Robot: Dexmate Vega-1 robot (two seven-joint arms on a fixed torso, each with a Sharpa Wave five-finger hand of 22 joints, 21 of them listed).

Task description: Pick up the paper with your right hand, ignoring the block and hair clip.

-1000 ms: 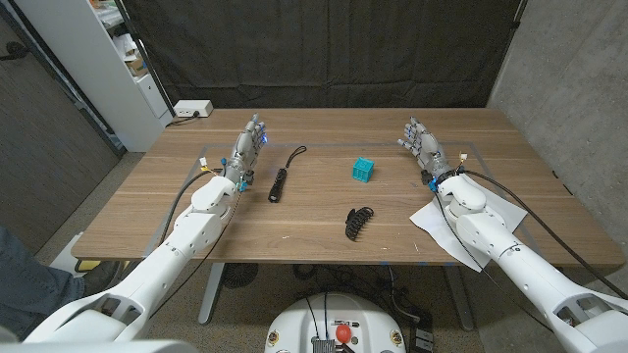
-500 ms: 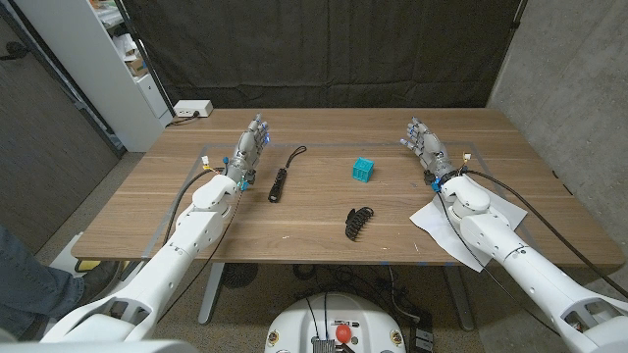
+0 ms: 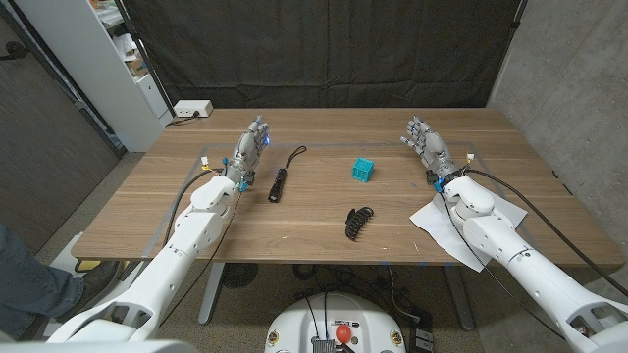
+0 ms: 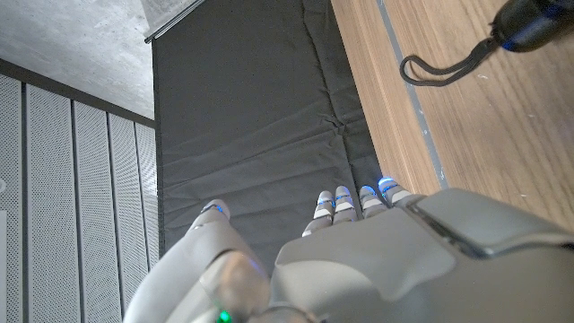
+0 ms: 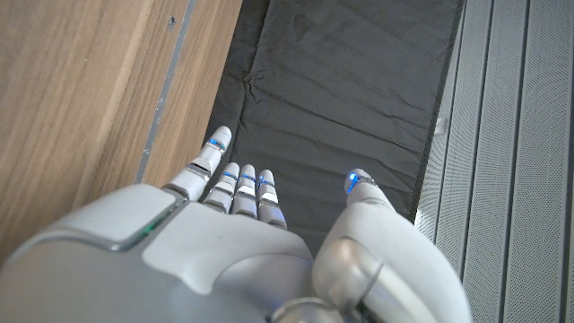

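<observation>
A white sheet of paper (image 3: 496, 212) lies at the table's right front, partly under my right forearm. My right hand (image 3: 425, 142) stands beyond the paper with fingers stretched out and nothing in it; its palm side shows in the right wrist view. A teal block (image 3: 364, 169) sits mid-table and a black hair clip (image 3: 357, 222) lies nearer the front. My left hand (image 3: 250, 147) stands at the left with fingers straight and empty, its palm side seen in the left wrist view.
A black flashlight (image 3: 279, 183) with a looped cord (image 4: 448, 65) lies just right of my left hand. A white power strip (image 3: 192, 109) sits at the table's back left corner. A dark curtain (image 3: 324, 49) hangs behind the table (image 3: 314, 201).
My right hand and forearm have shifted slightly to the right and forward. The left forearm has shifted slightly to the right; the objects stay put.
</observation>
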